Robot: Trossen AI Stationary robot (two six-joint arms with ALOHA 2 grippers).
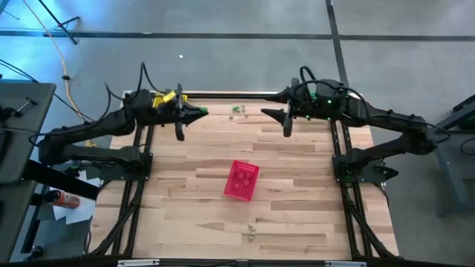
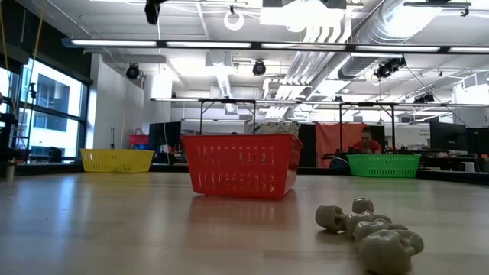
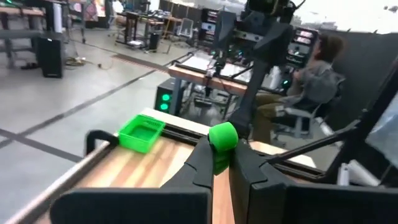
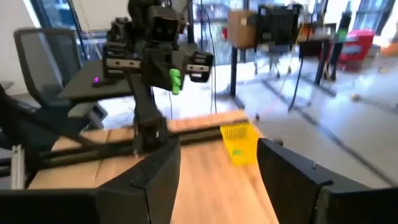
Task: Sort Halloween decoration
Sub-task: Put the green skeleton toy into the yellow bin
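two dark arms are seen reaching over the far edge of the wooden table (image 1: 297, 222), one on each side. the left tool (image 3: 219, 163) is clenched on a small green trinket (image 3: 222, 135), which is pinched between its fingertips and held above the far left part of the table; the same trinket shows as a green speck at that tool in the right wrist view. the right tool (image 4: 219, 163) is held over the far right part of the table with its fingers spread wide and nothing between them. a pink basket (image 1: 242, 180) is set near the middle of the table. a yellow basket (image 4: 239, 142) is found at the far left, partly covered by the left arm in the high view, and a green basket (image 3: 142, 132) at the far right. a few tiny green trinkets (image 1: 237, 110) lie at the far edge between the two arms. pale pieces (image 2: 372, 232), possibly bone-shaped, lie close to the near edge, too blurred to be named with certainty. a seated person (image 3: 311, 74) is seen in the room beyond the table.
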